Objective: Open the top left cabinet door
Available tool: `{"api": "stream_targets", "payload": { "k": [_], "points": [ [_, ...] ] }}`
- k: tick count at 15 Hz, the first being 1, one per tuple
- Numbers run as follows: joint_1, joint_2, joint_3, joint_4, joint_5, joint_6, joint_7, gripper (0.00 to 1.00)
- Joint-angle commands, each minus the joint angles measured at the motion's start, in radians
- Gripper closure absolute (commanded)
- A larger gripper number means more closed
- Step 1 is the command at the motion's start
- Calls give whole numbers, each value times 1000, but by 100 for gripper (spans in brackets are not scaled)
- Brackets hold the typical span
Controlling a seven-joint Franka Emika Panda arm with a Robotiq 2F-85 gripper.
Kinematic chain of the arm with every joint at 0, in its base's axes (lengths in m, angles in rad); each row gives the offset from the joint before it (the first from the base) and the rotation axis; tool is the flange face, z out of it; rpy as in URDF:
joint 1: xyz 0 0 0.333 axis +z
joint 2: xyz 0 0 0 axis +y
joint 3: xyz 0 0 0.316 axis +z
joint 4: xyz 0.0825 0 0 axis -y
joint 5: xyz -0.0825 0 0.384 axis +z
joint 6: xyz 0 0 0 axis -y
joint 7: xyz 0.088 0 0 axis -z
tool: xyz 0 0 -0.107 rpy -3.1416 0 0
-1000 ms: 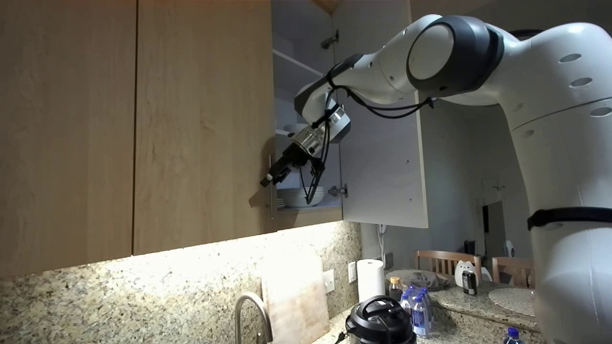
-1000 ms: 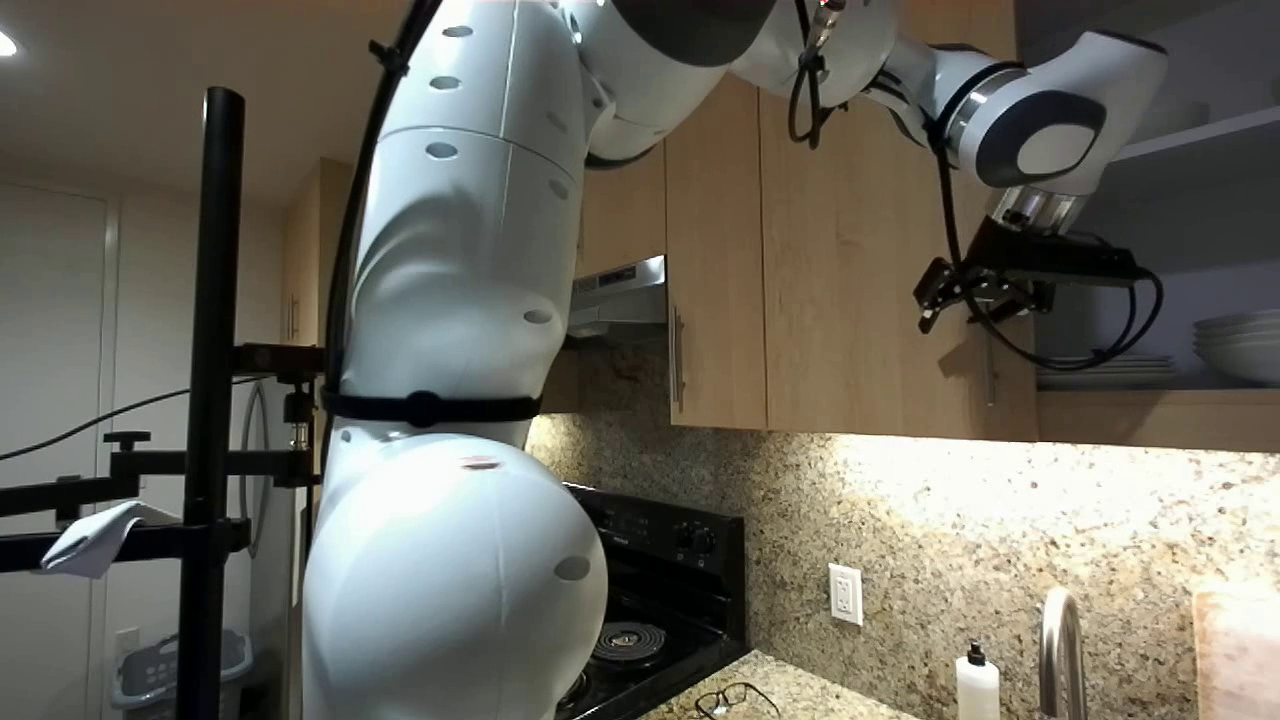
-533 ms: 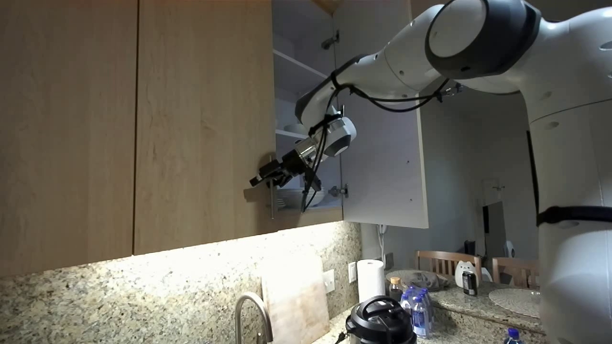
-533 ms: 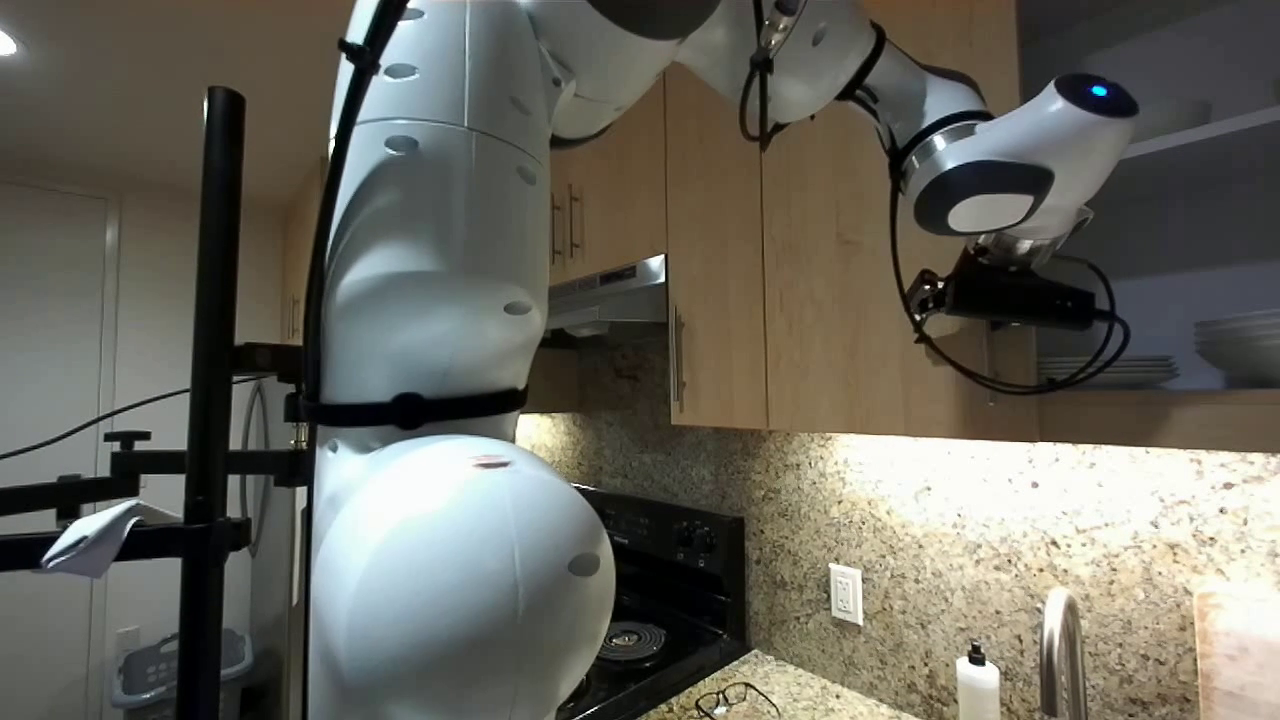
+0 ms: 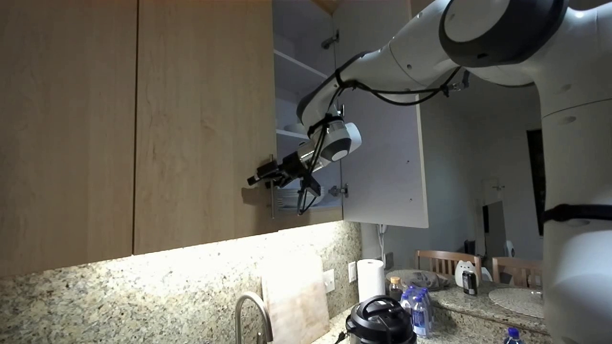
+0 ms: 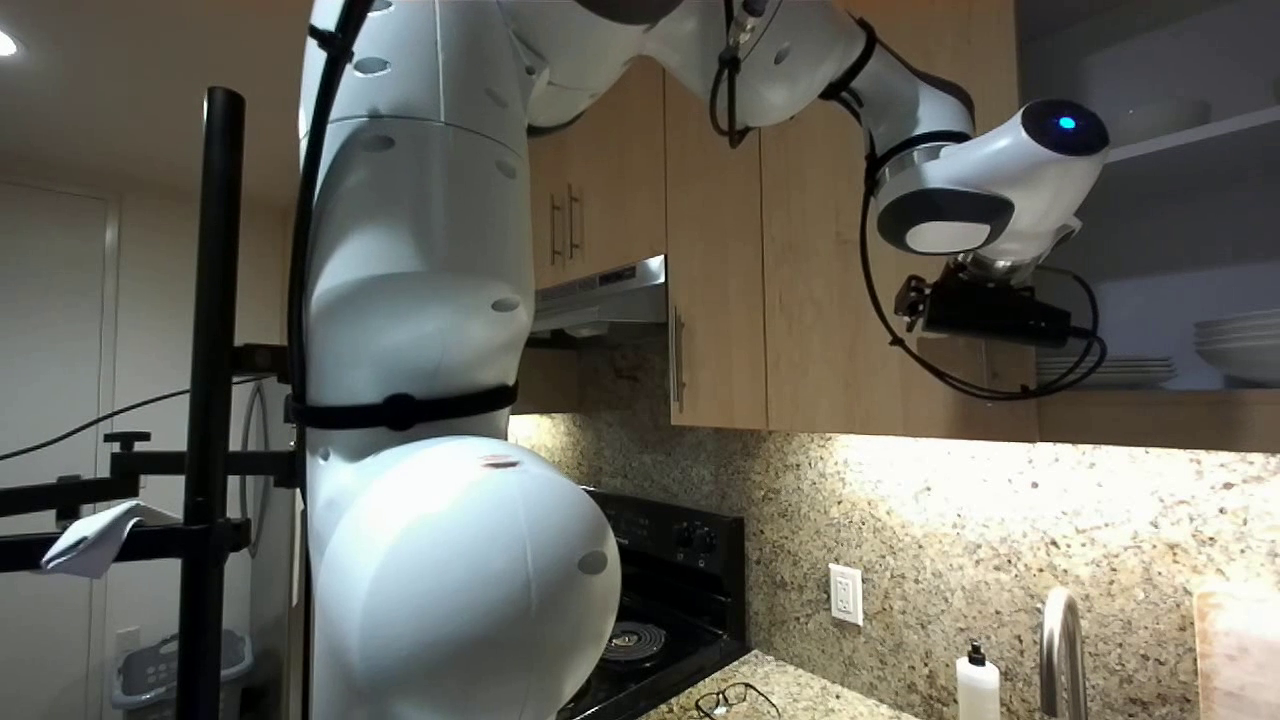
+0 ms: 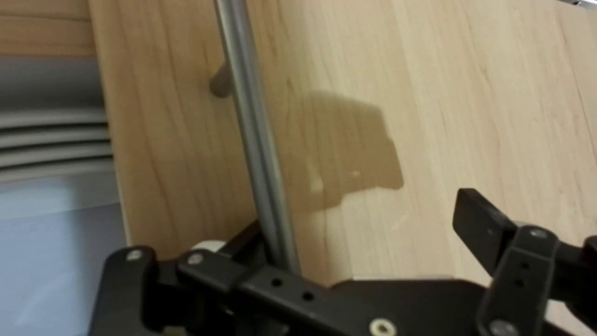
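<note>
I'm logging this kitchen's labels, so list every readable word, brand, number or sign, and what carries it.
No text can be read.
Water bottles: label print too small and blurred.
Black drink can: markings too small.
Coil stove's back panel: any markings too small.
Top left cabinet door: no lettering visible.

In an exterior view the camera looks slantwise along the wood-grain door [image 5: 205, 119], close at frame left, and out toward the chairs [image 5: 444, 254]. In an exterior view the robot arm [image 6: 430, 330] stands near the lens, which faces past it toward the stove [image 6: 675, 600]. Arm, door and faucet [image 6: 1052, 645] show in both exterior views. The wrist view looks at that door from very near, its silver handle [image 7: 254, 121] slanting across, the gripper [image 7: 359, 226] low in frame.
</note>
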Motion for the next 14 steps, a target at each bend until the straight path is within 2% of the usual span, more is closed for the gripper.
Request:
{"api": "stream_targets", "payload": {
  "k": [1, 9, 14],
  "points": [
    [16, -75, 5, -119, 40, -9, -60, 0],
    [28, -201, 18, -267, 83, 78, -39, 0],
    [49, -282, 53, -358, 99, 218, 13, 0]
  ]
}}
